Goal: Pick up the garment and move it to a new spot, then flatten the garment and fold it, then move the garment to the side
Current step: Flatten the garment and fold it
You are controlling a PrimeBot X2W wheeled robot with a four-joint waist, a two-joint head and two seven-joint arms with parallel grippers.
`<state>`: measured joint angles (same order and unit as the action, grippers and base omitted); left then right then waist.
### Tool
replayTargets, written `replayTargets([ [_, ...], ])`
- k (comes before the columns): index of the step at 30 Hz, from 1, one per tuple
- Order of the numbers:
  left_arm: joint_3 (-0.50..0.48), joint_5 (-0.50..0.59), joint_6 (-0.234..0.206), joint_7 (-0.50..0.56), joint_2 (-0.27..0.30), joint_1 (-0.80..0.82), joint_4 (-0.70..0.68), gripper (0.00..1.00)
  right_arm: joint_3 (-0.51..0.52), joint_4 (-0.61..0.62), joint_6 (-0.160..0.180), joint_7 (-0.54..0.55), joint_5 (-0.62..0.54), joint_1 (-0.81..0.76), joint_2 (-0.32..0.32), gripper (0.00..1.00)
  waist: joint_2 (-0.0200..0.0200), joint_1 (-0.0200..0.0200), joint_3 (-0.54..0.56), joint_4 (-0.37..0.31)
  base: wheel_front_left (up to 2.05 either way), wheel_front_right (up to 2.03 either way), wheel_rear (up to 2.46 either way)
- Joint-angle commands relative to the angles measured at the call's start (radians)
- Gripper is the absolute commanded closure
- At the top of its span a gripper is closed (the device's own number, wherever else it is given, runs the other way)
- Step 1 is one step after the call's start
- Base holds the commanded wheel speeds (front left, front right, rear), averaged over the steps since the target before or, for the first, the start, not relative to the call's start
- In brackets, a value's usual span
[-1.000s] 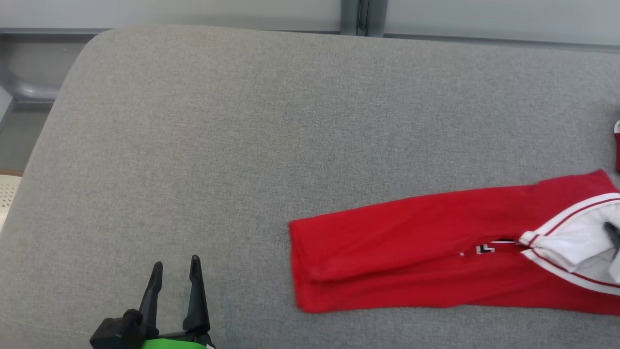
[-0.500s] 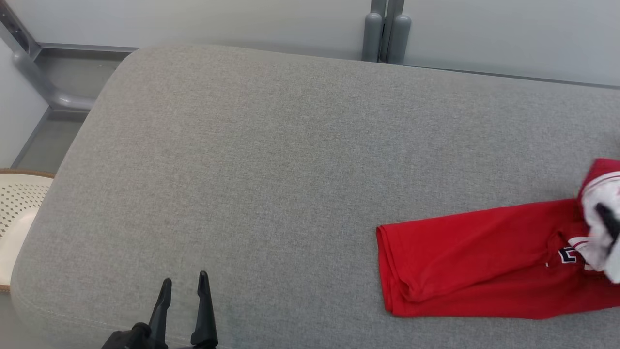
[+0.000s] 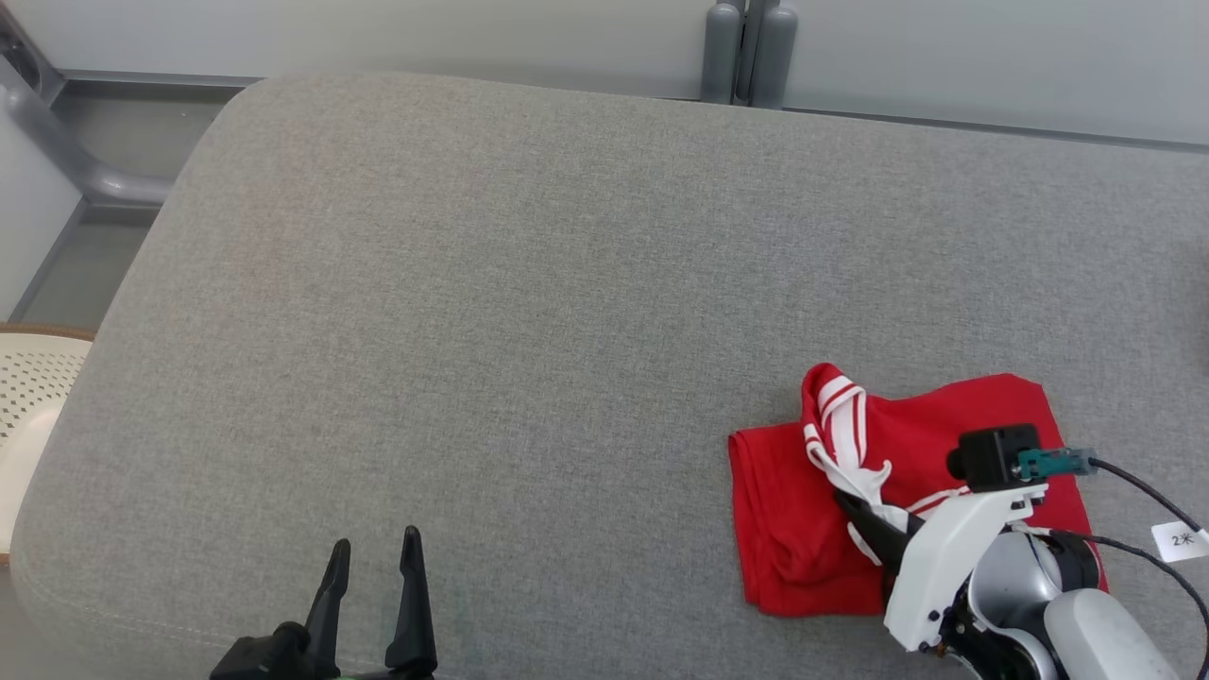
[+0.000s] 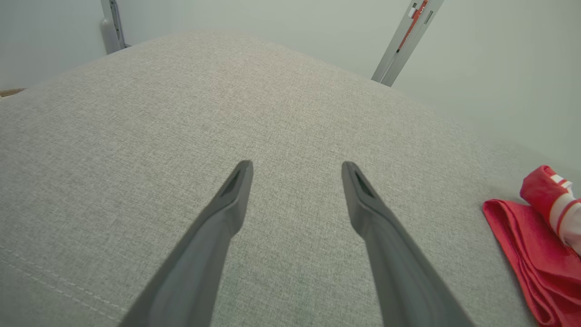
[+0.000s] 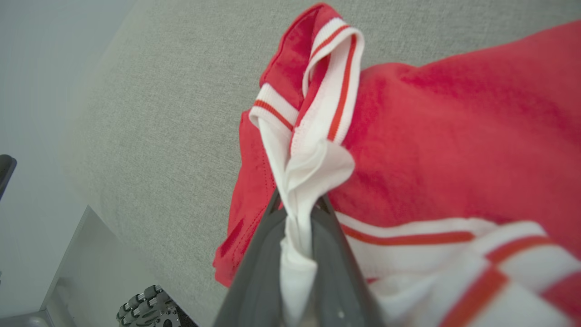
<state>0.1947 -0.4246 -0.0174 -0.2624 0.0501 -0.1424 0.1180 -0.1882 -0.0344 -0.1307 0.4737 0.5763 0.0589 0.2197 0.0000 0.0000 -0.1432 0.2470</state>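
On grey cushion, red jersey: likely light, limp. Right gripper pinches striped trim, sound hold; left gripper spread.

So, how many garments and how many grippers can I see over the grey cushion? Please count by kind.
garment: 1
grippers: 2 (left gripper, open; right gripper, shut on the garment)
total: 3

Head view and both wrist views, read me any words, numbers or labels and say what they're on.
"2米": on the white tag on a black cable.
Marks on the red label on the metal post: too small to read.
On the garment: no lettering shows.
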Motion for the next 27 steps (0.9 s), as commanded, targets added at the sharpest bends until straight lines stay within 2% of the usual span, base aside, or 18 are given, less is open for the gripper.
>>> replayTargets([
  [1,-0.003,0.006,0.002,-0.003,0.001,0.017,0.003,0.00,-0.010,-0.008,0.000,-0.012,-0.012,0.008,-0.012,1.00,0.0000,0.0000,-0.001,-0.003,0.00,0.00,0.00],
  [8,0.002,0.005,0.002,-0.003,0.001,0.020,0.011,0.00,-0.040,-0.063,0.000,-0.060,-0.043,0.031,-0.066,1.00,0.0000,0.0000,0.004,-0.014,0.00,0.00,0.00],
  [9,0.003,0.005,0.002,-0.003,0.001,0.019,0.012,0.00,-0.043,-0.070,0.000,-0.066,-0.043,0.033,-0.076,0.94,0.0000,0.0000,0.005,-0.015,0.00,0.00,0.00],
  [10,0.005,0.006,0.002,-0.003,0.001,0.019,0.013,0.00,-0.049,-0.079,0.000,-0.070,-0.042,0.034,-0.086,0.77,0.0000,0.0000,0.007,-0.015,0.00,0.00,0.00],
  [11,0.005,0.006,0.001,-0.003,0.001,0.018,0.014,0.00,-0.054,-0.086,0.000,-0.074,-0.042,0.034,-0.093,0.53,0.0000,0.0000,0.010,-0.016,0.00,0.00,0.00],
  [12,0.005,0.006,0.001,-0.003,0.001,0.014,0.014,0.00,-0.058,-0.092,0.000,-0.076,-0.039,0.037,-0.102,0.00,0.0000,0.0000,0.013,-0.017,0.00,0.00,0.00],
  [18,0.000,0.015,0.004,-0.003,0.001,-0.004,0.021,0.00,-0.107,-0.098,0.000,-0.113,0.036,0.045,-0.148,0.00,0.0000,0.0000,0.030,-0.027,0.00,0.00,0.00],
  [23,-0.016,0.033,0.007,-0.003,0.001,-0.017,0.021,0.00,-0.160,-0.045,0.000,-0.172,0.107,0.031,-0.159,0.00,0.0000,0.0000,0.059,-0.050,0.00,0.00,0.00],
  [27,-0.031,0.049,0.011,-0.003,0.001,-0.034,0.017,0.00,-0.155,0.024,0.000,-0.282,0.092,-0.001,-0.105,0.00,0.0000,0.0000,0.096,-0.075,0.00,0.00,0.00],
])
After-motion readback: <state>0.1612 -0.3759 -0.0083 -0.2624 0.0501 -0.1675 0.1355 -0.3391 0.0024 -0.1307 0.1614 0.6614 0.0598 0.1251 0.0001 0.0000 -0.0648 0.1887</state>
